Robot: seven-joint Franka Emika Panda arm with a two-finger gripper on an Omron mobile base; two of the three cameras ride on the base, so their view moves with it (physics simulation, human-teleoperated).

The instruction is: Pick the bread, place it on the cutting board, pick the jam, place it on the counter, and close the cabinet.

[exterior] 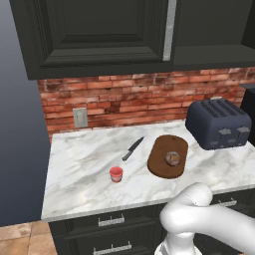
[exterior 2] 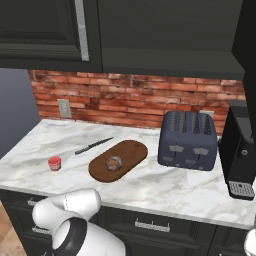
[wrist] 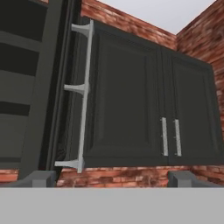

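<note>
Hand view shows the pincer (wrist: 112, 177) spread wide, holding nothing, pointed at the cabinet (wrist: 127, 92) just ahead. Bread (exterior: 173, 158) sits on the board (exterior: 160, 149); jam (exterior: 116, 174) stands on the counter (exterior: 79, 164) toward its front-left.

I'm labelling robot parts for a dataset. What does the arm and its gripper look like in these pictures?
The glossy white rounded arm has smooth, bulbous links and a dark band at a joint, seen in the right base view. The gripper shows two small, blocky dark grey fingertips. No cables are visible.
</note>
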